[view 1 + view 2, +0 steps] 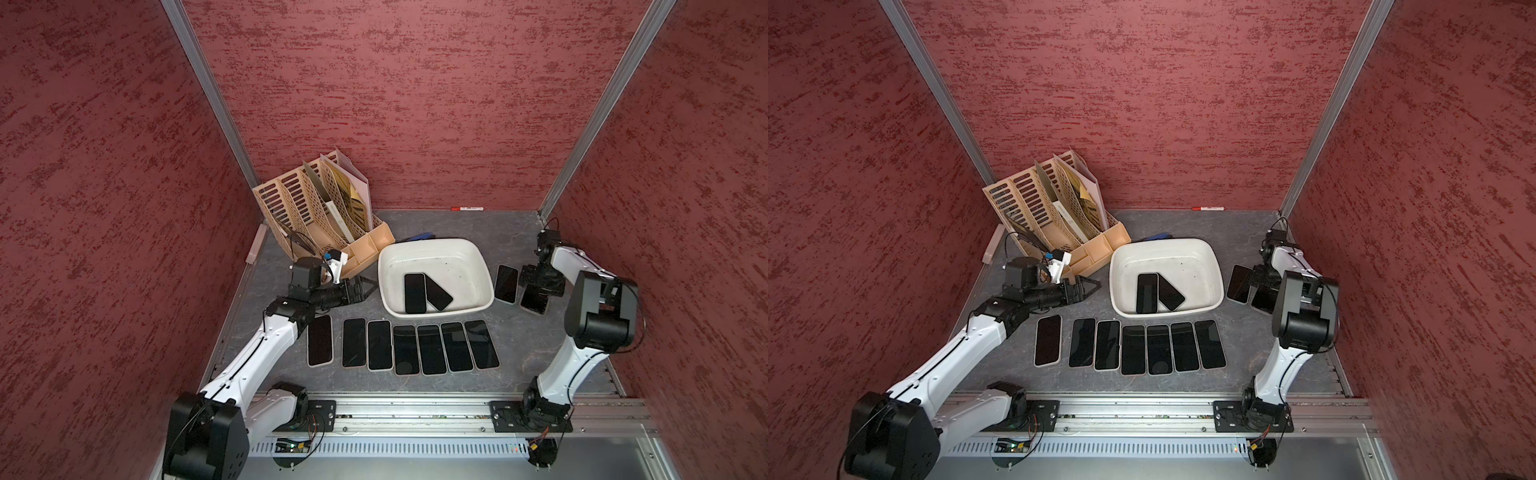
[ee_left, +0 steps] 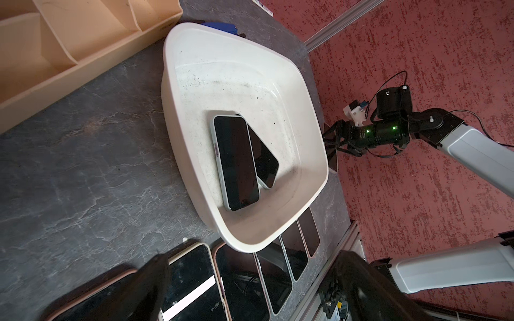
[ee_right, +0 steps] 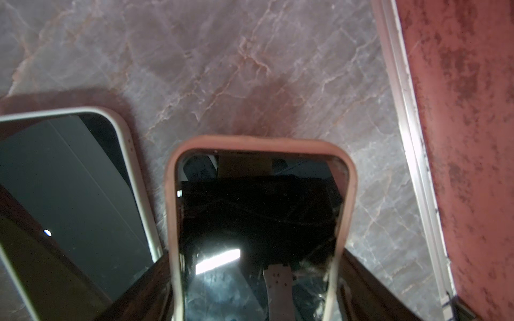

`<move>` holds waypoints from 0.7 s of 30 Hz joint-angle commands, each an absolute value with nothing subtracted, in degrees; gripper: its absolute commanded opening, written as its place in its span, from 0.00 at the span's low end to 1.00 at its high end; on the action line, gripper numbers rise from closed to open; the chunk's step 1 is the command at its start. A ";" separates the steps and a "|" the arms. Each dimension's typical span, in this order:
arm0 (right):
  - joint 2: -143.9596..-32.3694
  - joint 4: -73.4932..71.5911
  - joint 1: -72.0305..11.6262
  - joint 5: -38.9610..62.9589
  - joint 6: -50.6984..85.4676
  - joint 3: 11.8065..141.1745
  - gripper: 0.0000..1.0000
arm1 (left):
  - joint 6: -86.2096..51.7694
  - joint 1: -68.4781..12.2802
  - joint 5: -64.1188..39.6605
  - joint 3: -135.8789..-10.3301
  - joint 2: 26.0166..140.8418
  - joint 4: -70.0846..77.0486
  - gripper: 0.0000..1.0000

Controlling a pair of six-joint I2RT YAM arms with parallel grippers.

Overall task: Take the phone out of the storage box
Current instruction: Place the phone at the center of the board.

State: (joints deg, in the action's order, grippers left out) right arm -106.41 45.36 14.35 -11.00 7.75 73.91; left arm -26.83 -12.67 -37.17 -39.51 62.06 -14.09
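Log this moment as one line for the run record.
left gripper: open, beside storage box | right gripper: shut on pink-cased phone, outside box | in box: two overlapping phones

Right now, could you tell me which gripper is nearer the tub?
Left. The left gripper is just beside the tub; the right gripper, around a pink-cased phone, is farther off past another phone.

Shallow off-white plastic storage box (image 1: 432, 249) amid black slab phones (image 1: 406, 350)
Two phones (image 1: 414, 293) overlap inside it; seven line up before it, two at its right.
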 commanded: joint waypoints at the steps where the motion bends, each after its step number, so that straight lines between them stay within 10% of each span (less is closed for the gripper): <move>1: -104.76 40.07 14.54 -11.49 2.77 72.07 0.77 | -28.49 -12.13 -37.57 -38.94 62.66 -10.81 1.00; 21: -110.08 34.99 14.20 -2.97 -0.38 69.89 0.79 | -31.11 -11.87 -35.97 -38.67 59.97 -12.30 1.00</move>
